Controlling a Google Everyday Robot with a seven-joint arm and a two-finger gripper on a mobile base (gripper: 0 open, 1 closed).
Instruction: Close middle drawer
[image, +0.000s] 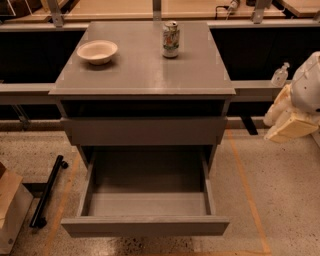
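The middle drawer (145, 226) is pulled far out of the grey cabinet (145, 75). Its low flat front faces me and its plain grey box interior (147, 202) is empty. Above it sits another grey drawer front (144, 131), nearly flush with the cabinet. My gripper (291, 130), cream and white, hangs at the right edge of the camera view. It is off to the right of the cabinet, level with the upper drawer front, and touches neither drawer.
A white bowl (97, 51) and a drink can (170, 39) stand on the cabinet top. A black bar (47, 192) and a cardboard box (10, 210) lie on the floor at left. A small clear bottle (280, 75) stands on the rail at right.
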